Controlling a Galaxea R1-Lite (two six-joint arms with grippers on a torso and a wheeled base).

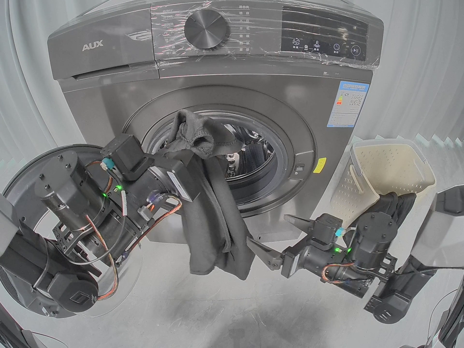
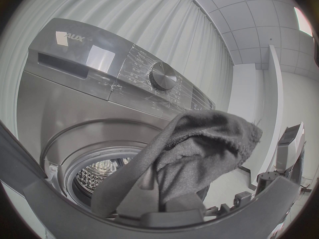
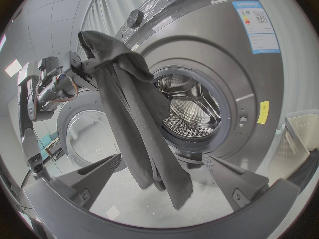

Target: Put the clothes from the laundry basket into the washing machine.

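Clamped in the left pincer (image 3: pixel 94 63), the dark grey cloth garment (image 1: pixel 212 209) hangs long axis vertical just in front of the grey washing machine's round drum mouth (image 1: pixel 253 163), the right pincer (image 1: pixel 268 229) gaping apart beside its lower hem.

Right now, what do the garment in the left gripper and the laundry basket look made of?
Garment: dark grey soft knit, matte, probably cotton jersey; hangs in limp folds, fuzzy edge. Laundry basket: cream rigid plastic, apparently; moulded perforated walls.
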